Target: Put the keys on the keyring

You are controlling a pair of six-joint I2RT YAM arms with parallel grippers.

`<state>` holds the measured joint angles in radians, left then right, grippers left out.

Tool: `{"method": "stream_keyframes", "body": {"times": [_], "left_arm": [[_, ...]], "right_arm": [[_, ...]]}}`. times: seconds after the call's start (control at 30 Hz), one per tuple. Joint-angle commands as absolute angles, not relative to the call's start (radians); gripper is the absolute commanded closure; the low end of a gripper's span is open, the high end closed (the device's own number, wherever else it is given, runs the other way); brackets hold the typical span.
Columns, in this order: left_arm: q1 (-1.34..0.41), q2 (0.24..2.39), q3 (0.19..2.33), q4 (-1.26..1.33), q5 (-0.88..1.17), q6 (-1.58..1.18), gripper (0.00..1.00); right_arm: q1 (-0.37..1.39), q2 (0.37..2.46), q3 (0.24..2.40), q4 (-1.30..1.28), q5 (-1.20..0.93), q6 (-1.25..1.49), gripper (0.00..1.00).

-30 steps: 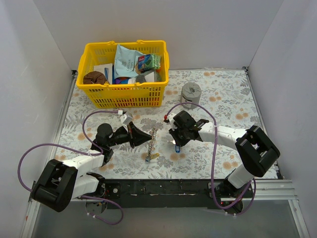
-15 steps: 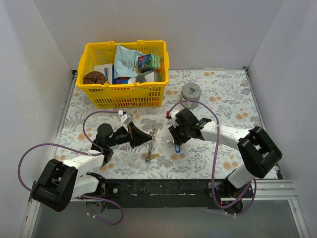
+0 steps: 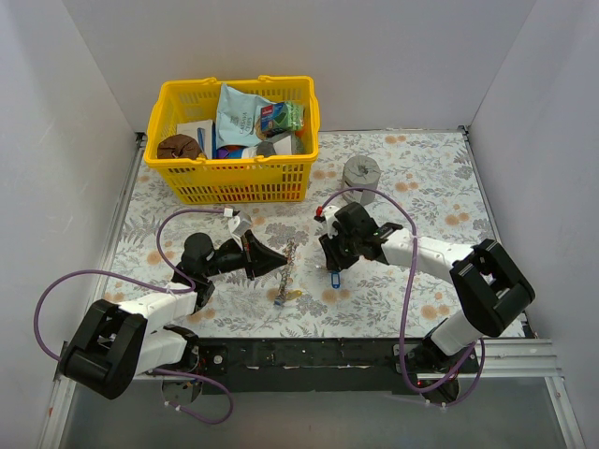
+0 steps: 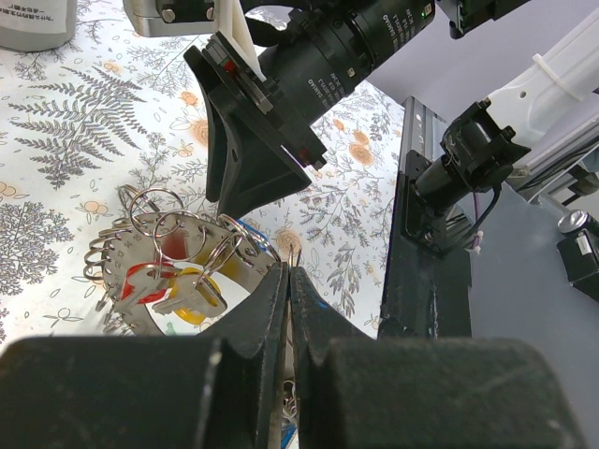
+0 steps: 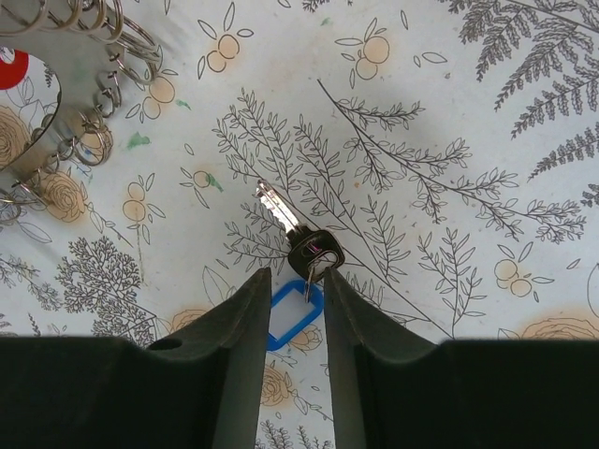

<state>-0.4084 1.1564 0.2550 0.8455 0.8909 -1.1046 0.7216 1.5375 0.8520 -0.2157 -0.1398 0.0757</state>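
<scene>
Left wrist view: left fingers [image 4: 248,323] are clenched on the rim of the keyring [image 4: 112,251]. It stands on edge over the worktop [image 4: 56,140], w/ small split rings round it. Two keys [image 4: 182,292] (red/white, yellow) hang on it.

Right wrist view shows what that one hides. A loose key [image 5: 298,236] w/ black head looks to lie on the worktop just ahead of the right fingers [image 5: 234,346]. Its blue tag [image 5: 294,318] sits in the narrow gap betw. them; pinched or only touching, can't tell.

Top view gives layout only: arms nose to nose mid-worktop, keyring betw. them, detail too small.

Handling, my guess: key is light, stiff, slick metal and lies flat, so hard to pinch. Tag is thicker plastic, a better hold, but the key will prob. swing from it. Keyring is rigid, so rim grip is OK. Split rings look springy and will need prying.
</scene>
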Motion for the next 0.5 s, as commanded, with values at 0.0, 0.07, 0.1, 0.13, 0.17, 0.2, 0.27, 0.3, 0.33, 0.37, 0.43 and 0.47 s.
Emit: {"method": "stream_keyframes", "body": {"times": [0.0,0.07,0.1,0.13,0.17,0.2,0.27,0.3,0.33,0.37,0.43,0.47], "left_arm": [[-0.413,1.158,0.265,0.853,0.9,-1.098,1.0],[-0.414,1.161,0.267,0.857,0.9,-1.101,1.0],[-0.413,1.163,0.267,0.859,0.902,-1.101,1.0],[-0.413,1.164,0.267,0.861,0.902,-1.101,1.0],[-0.414,1.164,0.267,0.861,0.902,-1.101,1.0],[-0.413,1.166,0.268,0.861,0.903,-1.103,1.0],[-0.413,1.166,0.27,0.859,0.904,-1.101,1.0],[-0.414,1.167,0.268,0.861,0.904,-1.101,1.0],[-0.414,1.167,0.268,0.862,0.904,-1.101,1.0],[-0.414,1.169,0.268,0.861,0.902,-1.101,1.0],[-0.414,1.17,0.267,0.862,0.904,-1.103,1.0],[-0.414,1.17,0.268,0.862,0.905,-1.103,1.0]], "right_arm": [[0.723,1.525,0.831,-0.183,-0.16,0.081,0.64],[0.723,1.529,0.83,-0.187,-0.144,0.083,0.66],[0.723,1.529,0.827,-0.187,-0.14,0.083,0.66],[0.723,1.528,0.824,-0.187,-0.138,0.084,0.67],[0.723,1.529,0.824,-0.187,-0.132,0.084,0.67],[0.723,1.531,0.822,-0.192,-0.13,0.084,0.67],[0.723,1.534,0.822,-0.193,-0.132,0.087,0.68],[0.723,1.535,0.818,-0.192,-0.133,0.087,0.68],[0.723,1.539,0.816,-0.189,-0.135,0.089,0.68],[0.723,1.54,0.815,-0.187,-0.135,0.089,0.68],[0.723,1.543,0.813,-0.187,-0.135,0.089,0.7],[0.723,1.545,0.808,-0.187,-0.135,0.089,0.7]]}}
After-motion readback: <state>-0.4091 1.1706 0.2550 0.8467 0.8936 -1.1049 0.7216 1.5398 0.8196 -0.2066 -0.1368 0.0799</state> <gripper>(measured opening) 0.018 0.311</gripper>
